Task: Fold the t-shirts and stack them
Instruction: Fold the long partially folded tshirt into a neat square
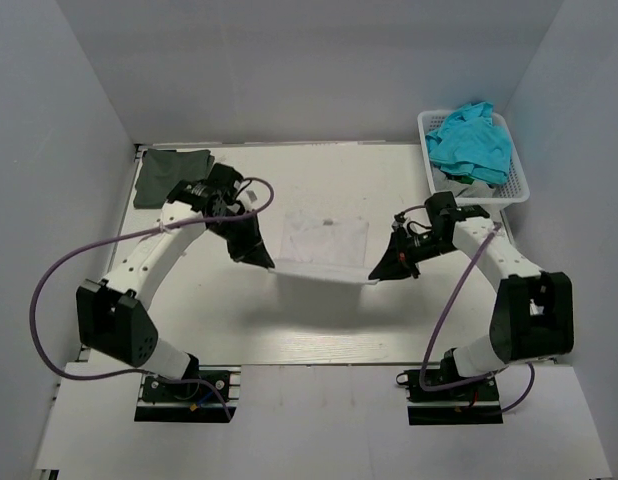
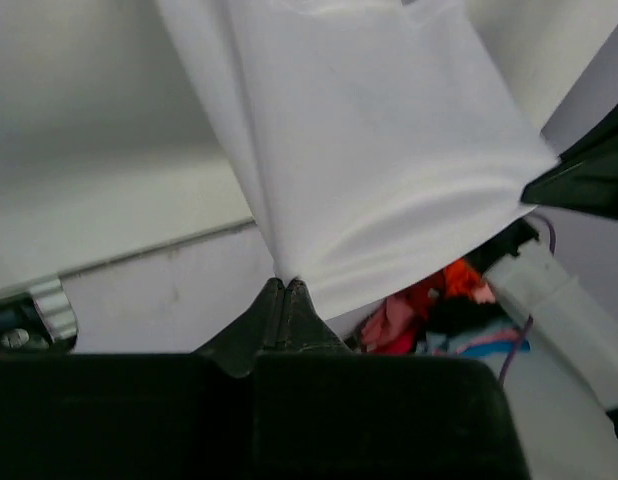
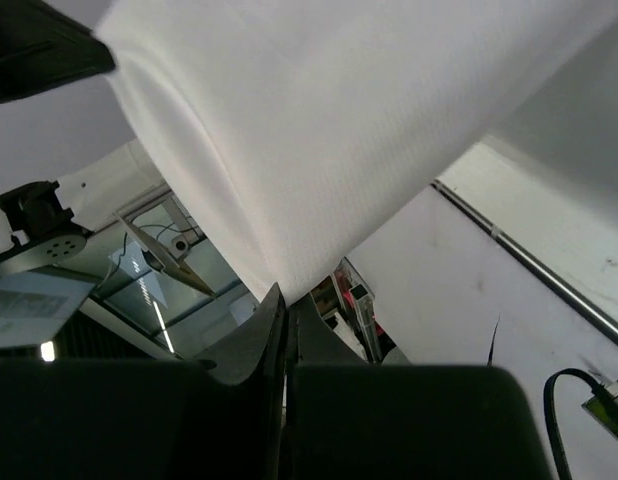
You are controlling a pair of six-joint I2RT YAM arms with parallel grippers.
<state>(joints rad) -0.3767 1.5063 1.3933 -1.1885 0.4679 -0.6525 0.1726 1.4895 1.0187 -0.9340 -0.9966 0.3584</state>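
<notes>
White cloth (image 1: 325, 242) stretched left to right.
Left gripper (image 1: 263, 262) and right gripper (image 1: 377, 274) clamp its near corners; cloth lies toward far edge.

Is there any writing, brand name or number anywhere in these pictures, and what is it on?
No text can be read in any of the three views.
The mark on the white cloth: too small to read.
The pale panel in the background of the right wrist view: blurred, nothing legible.
</notes>
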